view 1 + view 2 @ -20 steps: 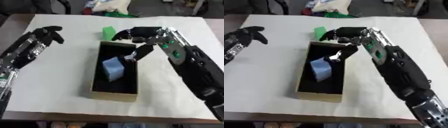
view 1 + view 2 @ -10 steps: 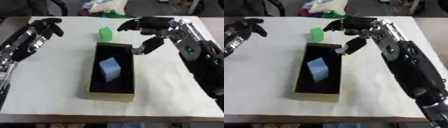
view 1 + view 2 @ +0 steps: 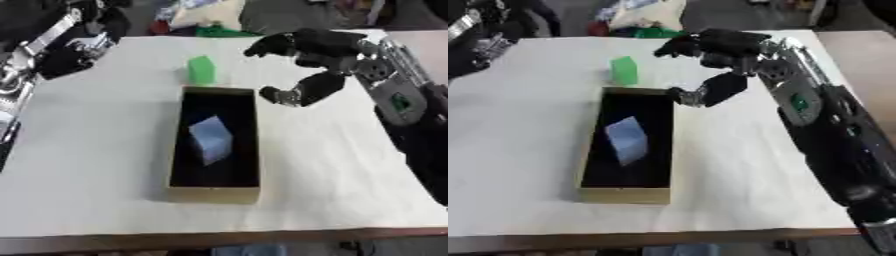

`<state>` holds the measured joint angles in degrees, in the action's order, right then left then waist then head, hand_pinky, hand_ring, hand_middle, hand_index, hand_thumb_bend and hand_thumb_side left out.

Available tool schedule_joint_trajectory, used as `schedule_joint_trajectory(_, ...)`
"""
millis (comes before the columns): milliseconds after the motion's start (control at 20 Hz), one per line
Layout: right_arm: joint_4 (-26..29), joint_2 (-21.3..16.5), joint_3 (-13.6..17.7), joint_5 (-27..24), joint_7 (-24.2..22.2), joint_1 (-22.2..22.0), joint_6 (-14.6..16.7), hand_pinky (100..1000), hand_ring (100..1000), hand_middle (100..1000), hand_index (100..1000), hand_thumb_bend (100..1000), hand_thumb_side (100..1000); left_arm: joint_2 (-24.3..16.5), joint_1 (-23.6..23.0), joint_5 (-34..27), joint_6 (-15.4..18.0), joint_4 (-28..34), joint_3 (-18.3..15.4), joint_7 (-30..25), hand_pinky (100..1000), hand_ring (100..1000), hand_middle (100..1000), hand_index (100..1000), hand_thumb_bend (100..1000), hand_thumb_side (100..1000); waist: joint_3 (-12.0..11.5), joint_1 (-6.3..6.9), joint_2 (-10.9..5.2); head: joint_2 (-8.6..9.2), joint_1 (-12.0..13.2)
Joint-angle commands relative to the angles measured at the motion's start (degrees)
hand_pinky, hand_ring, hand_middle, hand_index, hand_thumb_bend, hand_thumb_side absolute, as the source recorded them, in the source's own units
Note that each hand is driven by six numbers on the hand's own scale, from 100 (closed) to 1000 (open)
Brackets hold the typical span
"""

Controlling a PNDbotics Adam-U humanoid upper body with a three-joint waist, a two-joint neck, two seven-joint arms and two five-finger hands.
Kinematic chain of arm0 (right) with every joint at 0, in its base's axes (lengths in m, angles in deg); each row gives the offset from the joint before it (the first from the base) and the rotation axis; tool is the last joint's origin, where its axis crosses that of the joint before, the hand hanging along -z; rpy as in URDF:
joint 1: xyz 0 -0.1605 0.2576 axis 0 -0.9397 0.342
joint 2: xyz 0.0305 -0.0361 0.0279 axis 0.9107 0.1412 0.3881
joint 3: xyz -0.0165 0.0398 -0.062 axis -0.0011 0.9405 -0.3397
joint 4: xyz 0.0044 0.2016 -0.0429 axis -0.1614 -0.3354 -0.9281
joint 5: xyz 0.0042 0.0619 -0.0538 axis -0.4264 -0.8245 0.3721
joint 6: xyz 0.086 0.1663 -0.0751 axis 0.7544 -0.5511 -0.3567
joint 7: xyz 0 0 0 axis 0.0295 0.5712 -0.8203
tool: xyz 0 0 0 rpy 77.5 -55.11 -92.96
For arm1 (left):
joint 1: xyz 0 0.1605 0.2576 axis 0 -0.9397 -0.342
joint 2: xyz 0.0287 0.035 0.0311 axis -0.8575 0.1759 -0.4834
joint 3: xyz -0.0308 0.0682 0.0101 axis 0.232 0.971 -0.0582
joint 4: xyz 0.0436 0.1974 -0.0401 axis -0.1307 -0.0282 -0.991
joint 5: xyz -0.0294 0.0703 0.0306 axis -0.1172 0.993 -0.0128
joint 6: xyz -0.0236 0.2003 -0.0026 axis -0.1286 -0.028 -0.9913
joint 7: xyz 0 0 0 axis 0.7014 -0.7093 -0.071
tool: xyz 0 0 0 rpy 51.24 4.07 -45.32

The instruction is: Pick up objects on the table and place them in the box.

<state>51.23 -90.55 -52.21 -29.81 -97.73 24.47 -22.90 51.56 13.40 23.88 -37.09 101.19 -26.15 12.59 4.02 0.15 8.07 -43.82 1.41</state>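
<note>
A long black box with tan walls (image 3: 213, 192) lies in the middle of the white table. A pale blue block (image 3: 211, 139) rests tilted inside it. A green block (image 3: 201, 69) stands on the table just beyond the box's far end. My right hand (image 3: 317, 65) hovers beside the box's far right corner, fingers spread and thumb hanging down, with nothing in it. My left hand (image 3: 72, 57) is raised at the far left over the table's corner, holding nothing.
A white table (image 3: 105, 165) spreads around the box, its front edge near the bottom. Beyond its far edge lie a cream bag (image 3: 206, 14) and a green thing (image 3: 226, 32). A darker surface shows at the far right.
My right hand has lifted up and away from the box toward the far right. My left hand has drawn back to the far left corner. The view has shifted too.
</note>
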Motion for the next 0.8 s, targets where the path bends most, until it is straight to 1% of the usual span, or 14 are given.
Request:
schedule_joint_trajectory(50,1.09,0.0,-0.08,-0.97,-0.72,0.88,-0.07,829,858,894,982,201,856,0.98,4.72,6.56,-0.25,-6.24,1.08,0.05,753,677,651,914,152,828,0.5,0.12,-1.22,-0.3,0.48)
schedule_joint_trajectory(200,0.9,0.6,-0.28,-1.16,-1.08,0.89,-0.03,828,858,893,982,190,858,3.74,8.56,13.1,-0.21,-13.38,1.34,0.58,745,674,650,912,193,779,1.32,0.17,-1.35,-0.15,0.62)
schedule_joint_trajectory(300,0.77,0.91,-0.35,-1.23,-1.24,0.94,-0.01,828,858,893,982,187,861,5.82,10.79,17.26,0.03,-18.67,1.02,0.85,741,669,645,911,215,775,1.82,0.2,-1.4,0.14,0.66)
schedule_joint_trajectory(400,0.62,1.16,-0.39,-1.2,-1.35,0.94,-0.03,827,858,892,980,183,863,7.63,12.71,20.32,0.32,-24.05,0.22,0.77,742,671,650,913,250,777,2.27,0.25,-1.43,0.34,0.74)
schedule_joint_trajectory(500,0.46,1.38,-0.47,-1.22,-1.45,0.95,-0.02,827,858,892,980,178,867,9.01,14.44,23.46,0.61,-28.69,-0.72,0.78,746,679,660,919,271,742,2.62,0.34,-1.45,0.43,0.83)
schedule_joint_trajectory(650,0.3,1.66,-0.61,-1.2,-1.61,1.01,0.04,827,858,891,979,177,869,10.43,16.18,27.68,1.31,-33.56,-2.2,1.09,749,684,666,922,289,755,3.01,0.43,-1.48,0.44,0.97)
schedule_joint_trajectory(700,0.26,1.73,-0.65,-1.19,-1.65,1.02,0.06,826,858,890,978,175,871,10.7,16.56,28.81,1.56,-34.57,-2.54,1.27,760,697,682,931,408,812,3.16,0.47,-1.5,0.41,1.05)
schedule_joint_trajectory(800,0.09,1.98,-0.77,-1.16,-1.79,1.05,0.09,826,857,890,978,171,877,11.41,17.74,32.43,1.41,-36.68,-3.3,1.76,764,702,687,933,506,822,3.63,0.58,-1.52,0.29,1.32)
